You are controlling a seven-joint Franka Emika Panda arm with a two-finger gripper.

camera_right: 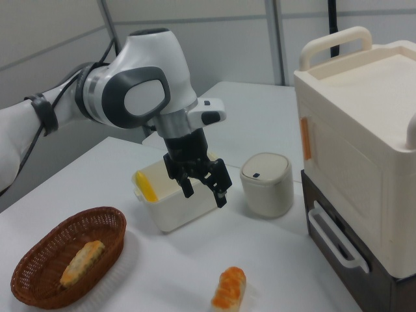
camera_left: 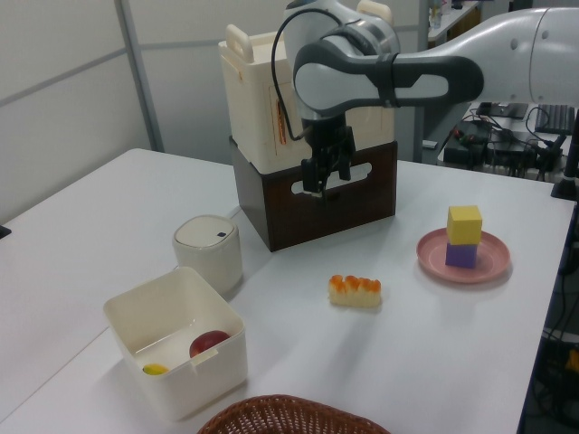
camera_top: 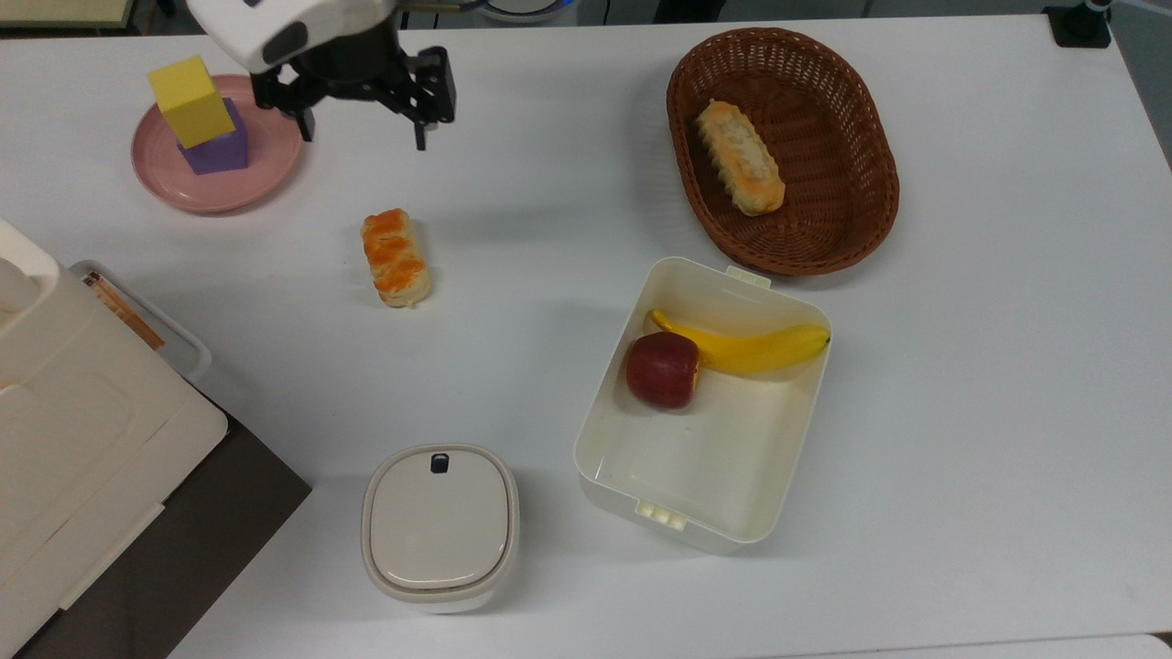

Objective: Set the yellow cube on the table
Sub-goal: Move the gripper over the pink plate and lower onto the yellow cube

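Barely begun: yellow cube (camera_top: 189, 101) atop purple cube (camera_top: 218, 146) on pink plate (camera_top: 261, 176), gripper (camera_top: 362, 134) spread wide, empty, seemingly raised beside it, table (camera_top: 549, 210) placement pending.

The plate (camera_top: 265, 178) lies near the table's (camera_top: 989, 412) far left corner in the top view, carrying the purple cube (camera_top: 220, 151) with the yellow cube (camera_top: 190, 101) stacked on it. The gripper (camera_top: 363, 139) hangs above the table just to the top view's right of the plate, seemingly clear of both cubes. A pastry (camera_top: 395, 256) lies nearer the middle. The basket (camera_top: 865, 156) holds a second pastry (camera_top: 740, 157) near the far right corner. In front of the basket, the open box (camera_top: 723, 494) holds an apple (camera_top: 663, 369) and banana (camera_top: 746, 348); the lidded container (camera_top: 440, 526) stands to the box's left, by the front edge.
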